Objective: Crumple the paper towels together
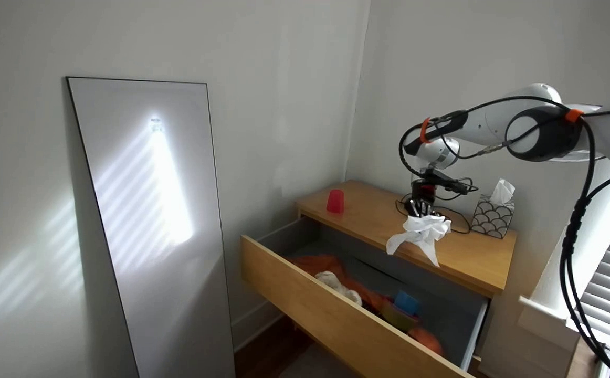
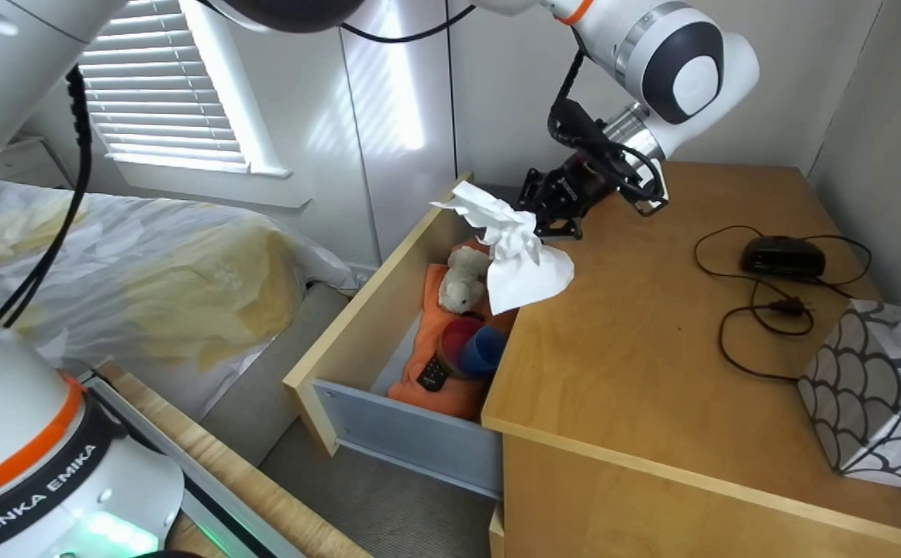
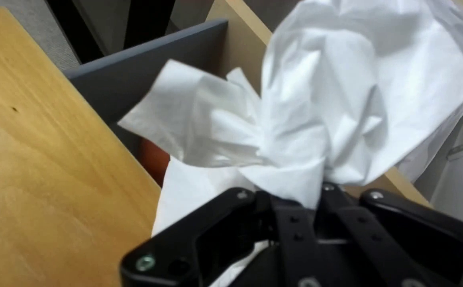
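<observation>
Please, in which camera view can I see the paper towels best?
The wrist view: the paper towels are largest there, their folds show clearly, and the gripper pinches them, though the picture's top edge cuts them off. Both exterior views show them smaller, at the gripper's tip, but not cut off.

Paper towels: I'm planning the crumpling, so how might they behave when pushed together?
The paper towels seem floppy, since loose ends hang below the claw in an exterior view. They're probably light, as the sheets look thin. Creases in the wrist view suggest they may bunch readily.
</observation>
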### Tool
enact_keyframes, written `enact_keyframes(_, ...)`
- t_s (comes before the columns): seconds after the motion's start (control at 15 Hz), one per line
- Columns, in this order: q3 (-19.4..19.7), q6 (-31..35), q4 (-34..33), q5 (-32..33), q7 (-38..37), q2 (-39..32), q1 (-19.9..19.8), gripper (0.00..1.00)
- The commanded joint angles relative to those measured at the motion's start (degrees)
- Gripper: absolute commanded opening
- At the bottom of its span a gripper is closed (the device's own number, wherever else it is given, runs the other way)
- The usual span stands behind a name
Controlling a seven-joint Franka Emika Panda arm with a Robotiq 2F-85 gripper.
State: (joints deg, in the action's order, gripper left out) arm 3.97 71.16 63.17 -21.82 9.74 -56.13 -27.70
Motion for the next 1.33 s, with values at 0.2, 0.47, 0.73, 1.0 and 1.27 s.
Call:
enact_keyframes(0.2, 1.5, 6.1, -11.8, -5.2, -17.8, -7.3, -1.3, 0.02)
enact_keyframes(0.47, 2.9, 17.0, -12.4, -5.0, -26.1, -8.4, 0.0, 0.02)
enact_keyframes(0.73, 4.0, 30.2, -11.2, -4.3, -33.4, -9.0, 1.4, 0.02)
enact_keyframes(1.0, 6.3, 43.2, -9.2, -2.8, -40.5, -9.2, 4.0, 0.02)
enact_keyframes(1.27, 11.1, 54.2, -7.4, 0.3, -46.8, -9.5, 8.3, 0.02)
